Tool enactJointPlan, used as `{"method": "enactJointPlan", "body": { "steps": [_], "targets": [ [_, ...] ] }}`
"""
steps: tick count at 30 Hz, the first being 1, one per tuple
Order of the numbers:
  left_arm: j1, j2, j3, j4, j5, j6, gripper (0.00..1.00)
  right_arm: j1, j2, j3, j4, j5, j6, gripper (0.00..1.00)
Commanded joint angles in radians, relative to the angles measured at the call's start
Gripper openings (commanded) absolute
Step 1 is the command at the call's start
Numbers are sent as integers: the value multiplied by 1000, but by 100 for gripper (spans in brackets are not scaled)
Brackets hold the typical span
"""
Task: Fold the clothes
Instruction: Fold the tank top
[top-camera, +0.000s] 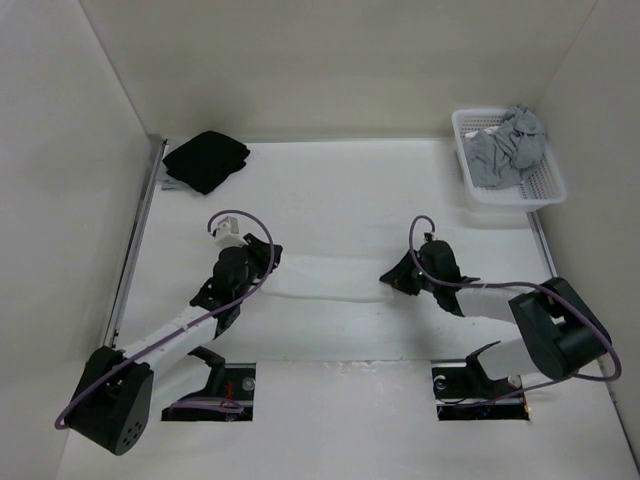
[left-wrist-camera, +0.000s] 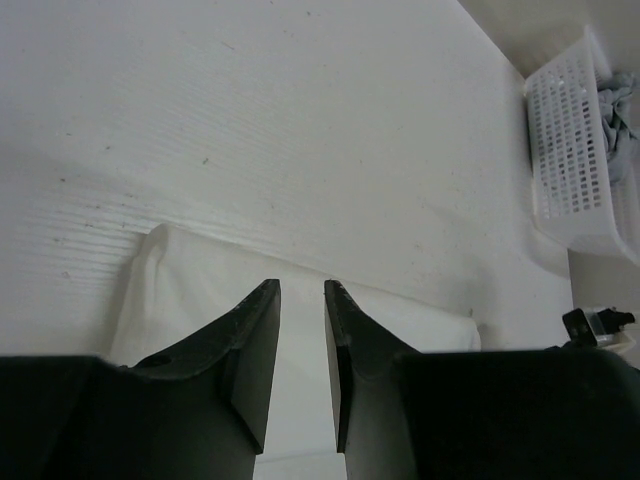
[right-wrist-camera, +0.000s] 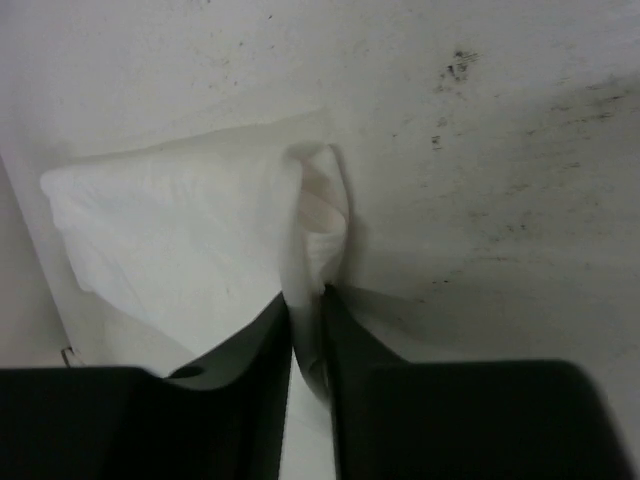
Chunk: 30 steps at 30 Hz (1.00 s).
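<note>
Right gripper (right-wrist-camera: 305, 297): nearly closed, pinching a raised fold of white garment (right-wrist-camera: 180, 225).
Left gripper (left-wrist-camera: 302, 287): slightly parted, empty, over the garment.
Next: right should open and let go of the fold.

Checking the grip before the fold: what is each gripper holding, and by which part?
Right gripper pinches the white garment by a raised fold at its end; left gripper holds nothing.

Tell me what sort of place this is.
Probably a robot lab test cell: bare white walls box in a white table, with a white garment laid out and a basket of grey cloth.
</note>
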<state>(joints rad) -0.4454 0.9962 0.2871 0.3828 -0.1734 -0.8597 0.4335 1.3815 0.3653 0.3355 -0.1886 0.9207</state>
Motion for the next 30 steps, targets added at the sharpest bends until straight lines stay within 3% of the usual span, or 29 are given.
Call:
{"method": "enactJointPlan", "body": {
  "steps": [1, 5, 11, 14, 18, 23, 30],
  "targets": [
    [-28, 8, 49, 31, -9, 11, 23, 3, 19, -3, 103, -17, 56, 14],
    [-86, 30, 57, 62, -9, 5, 24, -11, -125, -34, 51, 47, 64, 4],
    [-204, 94, 76, 106, -34, -9, 24, -6, -488, -11, -330, 208, -8, 3],
    [-226, 108, 89, 117, -37, -12, 24, 1, -548, 79, -473, 247, -71, 4],
    [-221, 85, 92, 113, -28, -12, 24, 113, -454, 246, -564, 325, -120, 4],
    [-206, 9, 61, 87, -20, -13, 25, 323, -199, 460, -618, 452, -128, 6],
    [-140, -117, 4, 39, 28, -24, 26, 489, 156, 775, -667, 474, -88, 6]
  ]
}}
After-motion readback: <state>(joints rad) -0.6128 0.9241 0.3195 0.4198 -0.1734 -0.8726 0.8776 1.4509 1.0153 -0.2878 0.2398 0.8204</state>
